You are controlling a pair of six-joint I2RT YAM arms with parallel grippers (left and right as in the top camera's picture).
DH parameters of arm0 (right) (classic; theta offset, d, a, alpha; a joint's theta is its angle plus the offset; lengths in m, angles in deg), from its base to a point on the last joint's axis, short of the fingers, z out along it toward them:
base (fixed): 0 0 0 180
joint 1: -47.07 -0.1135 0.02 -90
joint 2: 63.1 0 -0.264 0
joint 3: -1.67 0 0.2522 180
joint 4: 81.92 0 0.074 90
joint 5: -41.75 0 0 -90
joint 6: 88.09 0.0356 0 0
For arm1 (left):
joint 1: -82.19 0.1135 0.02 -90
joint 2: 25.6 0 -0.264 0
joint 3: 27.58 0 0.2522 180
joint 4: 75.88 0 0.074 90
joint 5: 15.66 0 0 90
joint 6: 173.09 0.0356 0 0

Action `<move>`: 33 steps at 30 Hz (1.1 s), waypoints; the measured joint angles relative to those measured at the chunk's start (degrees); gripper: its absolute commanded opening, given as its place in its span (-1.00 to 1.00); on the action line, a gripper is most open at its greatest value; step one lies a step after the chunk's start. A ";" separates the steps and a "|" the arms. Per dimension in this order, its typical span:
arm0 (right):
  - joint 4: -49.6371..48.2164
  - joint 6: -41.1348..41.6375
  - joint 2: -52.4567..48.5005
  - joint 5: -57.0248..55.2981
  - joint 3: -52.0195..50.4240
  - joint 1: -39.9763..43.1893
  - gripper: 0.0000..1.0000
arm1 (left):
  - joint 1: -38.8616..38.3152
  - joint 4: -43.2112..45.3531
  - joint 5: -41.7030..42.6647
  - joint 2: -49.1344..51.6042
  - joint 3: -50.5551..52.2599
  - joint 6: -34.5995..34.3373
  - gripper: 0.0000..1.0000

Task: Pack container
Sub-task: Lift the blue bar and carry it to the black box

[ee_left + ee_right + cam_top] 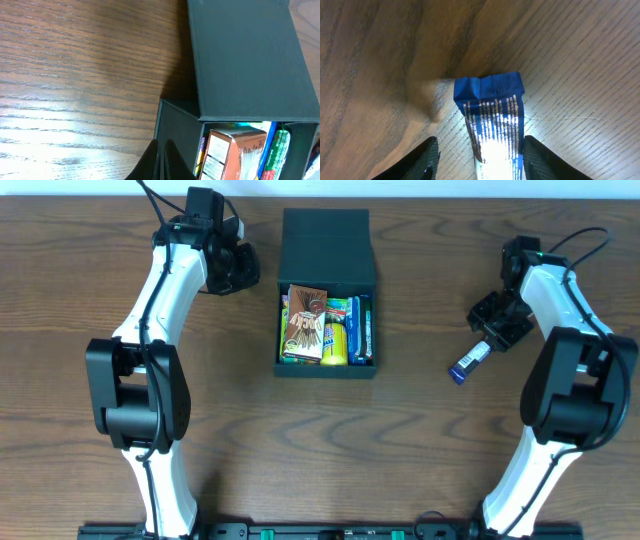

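- Overhead view: the container (326, 370) sits at upper centre of the frame on the worktop (420, 460). Its flap lid (326, 245) is laid back toward the top edge, so the box is open for loading.
- Several snack packets (320, 328) stand inside and fill most of the opening, so I judge the packing well along.
- One blue packet (468, 364) lies on the worktop at the right of the frame, well apart from the container. That one is left to go in, and after it, I suppose, the lid must fold down.
- My right pincer (482, 155) is low over that packet with its fingers apart, one on either side of the wrapper. I see no clamp on it yet.
- My left pincer (161, 155) is pressed together on nothing, near the container's left wall in the upper left of the overhead frame.
- Hard to make out: the right wrist view cuts off the packet's lower end, and glare washes out its print. I cannot tell whether the right-hand finger touches the wrapper.
- I cannot tell how much room remains in the container. The left wrist view shows only part of the open box and its packets, with my fingertips at the bottom edge.
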 measured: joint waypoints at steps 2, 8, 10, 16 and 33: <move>0.04 -0.22 -0.31 0.02 0.00 0.00 0.11 | 0.00 0.00 0.00 0.00 0.00 0.00 -0.88; 0.15 -0.44 -1.70 0.24 0.00 0.00 0.00 | 0.00 0.00 0.00 0.00 0.00 0.00 -0.88; 0.15 -0.52 -1.88 0.26 0.00 0.04 -0.08 | 0.00 0.00 0.00 0.00 0.00 0.00 -0.88; -0.07 -1.70 -1.90 0.20 0.00 0.52 -0.36 | 0.00 0.00 0.00 0.00 0.00 0.00 -0.88; 6.67 -9.57 -2.86 5.05 13.22 1.16 -0.66 | 0.15 0.11 -0.22 0.00 0.00 0.02 -0.88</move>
